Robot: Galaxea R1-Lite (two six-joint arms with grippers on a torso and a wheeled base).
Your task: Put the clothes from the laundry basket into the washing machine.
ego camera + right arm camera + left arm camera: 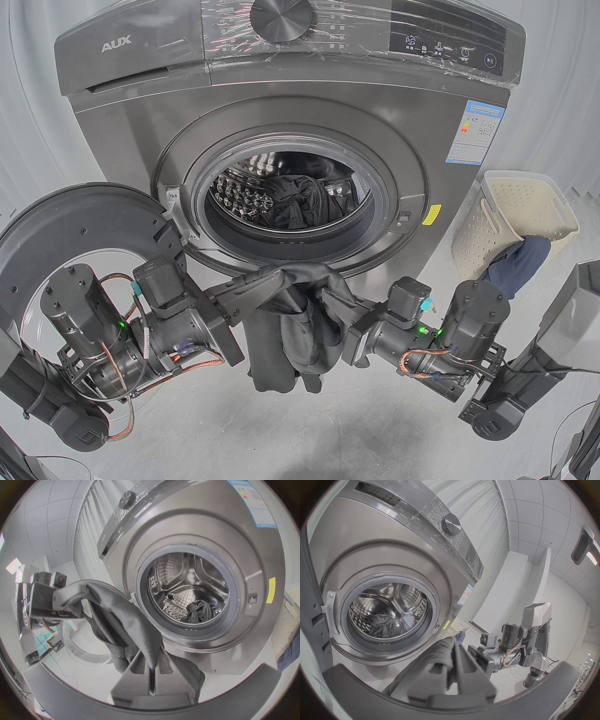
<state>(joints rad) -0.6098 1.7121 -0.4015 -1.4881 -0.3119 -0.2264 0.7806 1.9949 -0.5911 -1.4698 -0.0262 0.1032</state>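
Before the washing machine, dark garment slung between left gripper and right gripper, both clenched on it.

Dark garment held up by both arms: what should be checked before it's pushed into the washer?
1. Left gripper clamped on the dark garment: ok.
2. Right gripper clamped on it too: ok.
3. Washer door standing wide open: ok.
4. Drum opening unblocked, one black garment lying low inside: ok.
5. Hanging tail clear of the floor: cannot tell.
6. Garment level with the opening: not ok, seems lower.
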